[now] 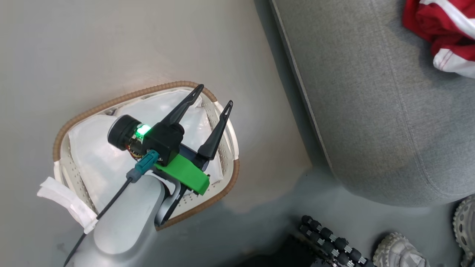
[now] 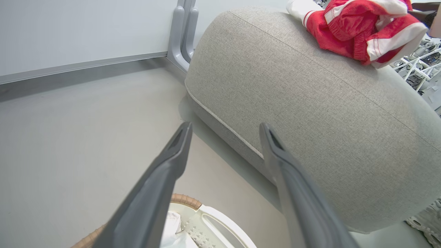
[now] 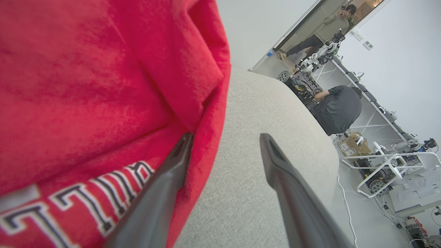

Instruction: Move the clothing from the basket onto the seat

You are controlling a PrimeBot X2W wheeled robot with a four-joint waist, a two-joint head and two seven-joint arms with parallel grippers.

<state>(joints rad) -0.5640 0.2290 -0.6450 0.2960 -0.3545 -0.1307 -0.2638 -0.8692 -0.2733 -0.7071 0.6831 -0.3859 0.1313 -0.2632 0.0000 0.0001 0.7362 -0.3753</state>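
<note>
Pale grey flooring [image 1: 111, 44] is spread beneath everything, and on it a large grey upholstered fabric seat [image 1: 371, 111] with rounded edges is taken as the landmark. On top of the seat, well away from the edge nearest the robot, the bright red soft clothing [image 1: 445, 33] with white stripes and trim is heaped. It is judged to lie there because that is where the task wants it.

The right gripper [image 3: 225, 136] is seen just above the seat with its prongs spread and nothing pinched between them. Red lettered fabric is merely pressed against one finger [image 3: 165, 179], which suggests a release at the drop spot.

Beside the seat, on the floor and apart from it, the oval white perforated plastic basket [image 1: 111, 102] with a brown woven rim is set. Its white liner [image 1: 92, 148] is what can be made out inside; what lies under the arm cannot be told. Over the basket the left gripper [image 1: 215, 94] is held, spread wide and empty, presumably readied for anything left inside.
</note>
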